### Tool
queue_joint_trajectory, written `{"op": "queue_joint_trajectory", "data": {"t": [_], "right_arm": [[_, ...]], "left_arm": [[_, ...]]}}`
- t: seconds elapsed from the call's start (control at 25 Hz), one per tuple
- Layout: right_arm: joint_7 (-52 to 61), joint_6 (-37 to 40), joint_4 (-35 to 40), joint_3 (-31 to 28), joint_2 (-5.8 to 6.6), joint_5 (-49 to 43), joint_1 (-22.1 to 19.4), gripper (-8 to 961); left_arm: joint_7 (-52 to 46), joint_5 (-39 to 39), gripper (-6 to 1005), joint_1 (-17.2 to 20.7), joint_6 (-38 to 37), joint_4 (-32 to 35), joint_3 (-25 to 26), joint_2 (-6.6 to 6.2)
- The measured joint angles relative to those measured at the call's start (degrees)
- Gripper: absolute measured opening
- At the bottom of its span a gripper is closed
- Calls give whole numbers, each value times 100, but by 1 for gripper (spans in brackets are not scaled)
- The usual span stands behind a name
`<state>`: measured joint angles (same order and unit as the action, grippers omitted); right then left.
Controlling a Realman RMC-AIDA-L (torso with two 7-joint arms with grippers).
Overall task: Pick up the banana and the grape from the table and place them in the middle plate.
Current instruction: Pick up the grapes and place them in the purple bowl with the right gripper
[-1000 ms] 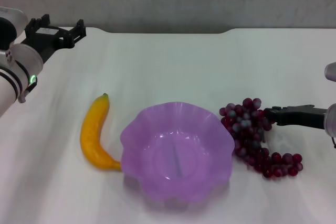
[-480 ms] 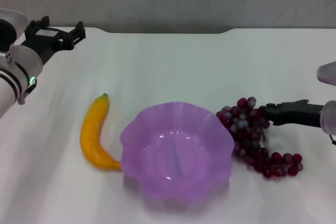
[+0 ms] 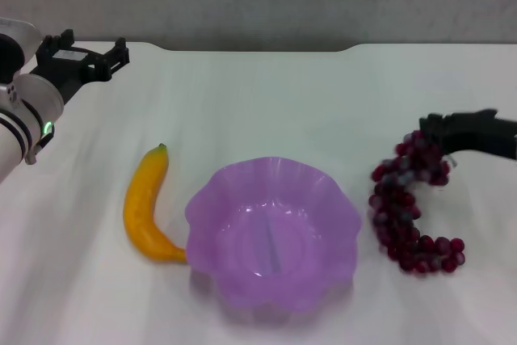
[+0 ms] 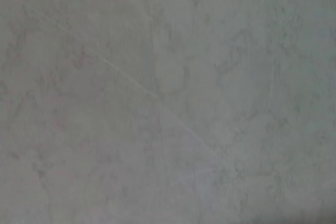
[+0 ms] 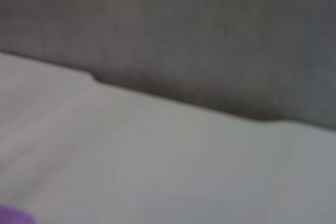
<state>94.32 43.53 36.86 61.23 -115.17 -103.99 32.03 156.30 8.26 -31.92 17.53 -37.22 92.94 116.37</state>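
Head view: right hand [image 3: 432,131] clamped on the top of the grape [image 3: 408,199]; the bunch hangs with its long axis steeply down, lower end resting on the surface [image 3: 266,94]. The middle plate [image 3: 273,232] lies toward the robot's left of the bunch, just beside it. The banana [image 3: 145,208] touches the plate's left side, nearer the left hand [image 3: 85,58], parked at the back corner with fingers apart.

Left wrist view: grey wall only.

Right wrist view: surface edge, wall, a sliver of purple plate; no fingers.

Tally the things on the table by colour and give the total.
Yellow: 1, the banana.
Purple: 1, the middle plate.
Dark red: 1, the grape bunch, its top end at the right gripper.
Total: 3.
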Motion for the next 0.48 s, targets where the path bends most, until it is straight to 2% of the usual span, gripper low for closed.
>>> {"op": "queue_joint_trajectory", "data": {"t": [0.48], "right_arm": [[418,182,1285,42,7,-89,-312,107]], "left_arm": [[6,0,893,-5,-7,14,5,-1]]}}
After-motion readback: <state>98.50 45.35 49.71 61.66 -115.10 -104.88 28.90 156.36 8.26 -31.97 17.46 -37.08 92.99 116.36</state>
